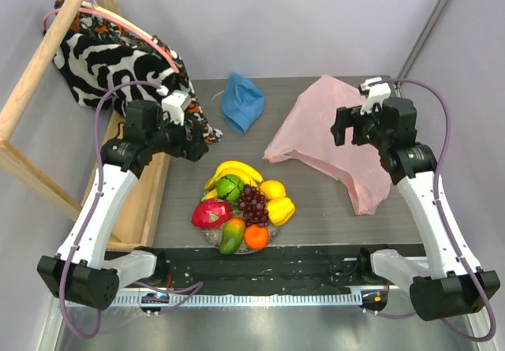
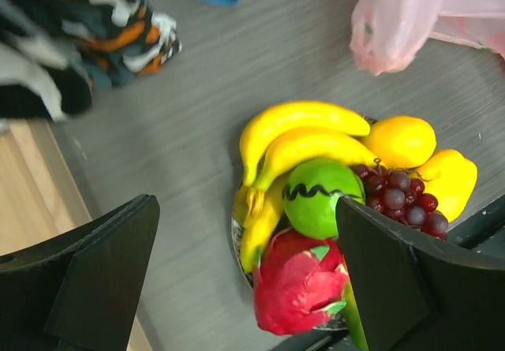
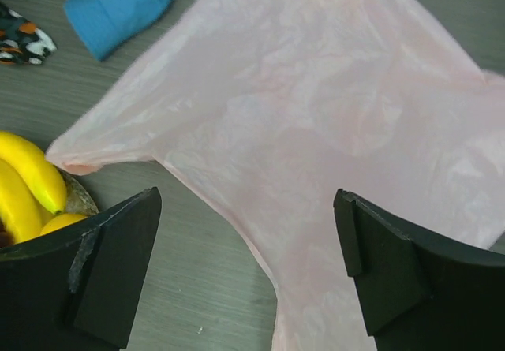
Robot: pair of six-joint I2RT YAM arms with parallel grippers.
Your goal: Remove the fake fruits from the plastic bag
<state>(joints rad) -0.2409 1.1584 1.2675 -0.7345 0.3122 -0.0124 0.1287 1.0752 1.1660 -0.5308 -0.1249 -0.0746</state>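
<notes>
Eight fake fruits sit heaped on a dish [image 3: 79, 197], none of them inside the plastic bag [image 1: 308, 122]. The heap lies between the two arms, nearer the bases than either pincer.

The left pincer [image 2: 245, 201] hangs above the table [image 1: 331, 209] with its jaws spread wide and nothing between them. In its wrist view the heap lies below and slightly ahead of the gap. The banana bunch [image 2: 300, 130] curves over the top, with the green apple [image 2: 319, 197] under it and the red dragon fruit [image 2: 300, 284] closest to the fingers. The dark grapes [image 2: 402, 197], the lemon [image 2: 401, 140] and the yellow pepper [image 2: 450, 177] lie toward its right finger. From above, the orange [image 1: 256, 237] and the mango [image 1: 231, 237] lie on the side of the heap nearest the bases. A black-and-white patterned fabric [image 1: 118, 59] hangs on a wooden frame [image 1: 31, 83] to the left of this pincer.

The right pincer [image 3: 246, 196] is also wide open and holds nothing. The pink bag lies flat and crumpled on the table directly beneath it, filling most of the view between its fingers and beyond both of them. A blue cloth [image 1: 243, 102] lies past the bag, to this pincer's left and farther from the bases. The bag's near corner lies close to the bananas; whether it touches the dish is unclear.
</notes>
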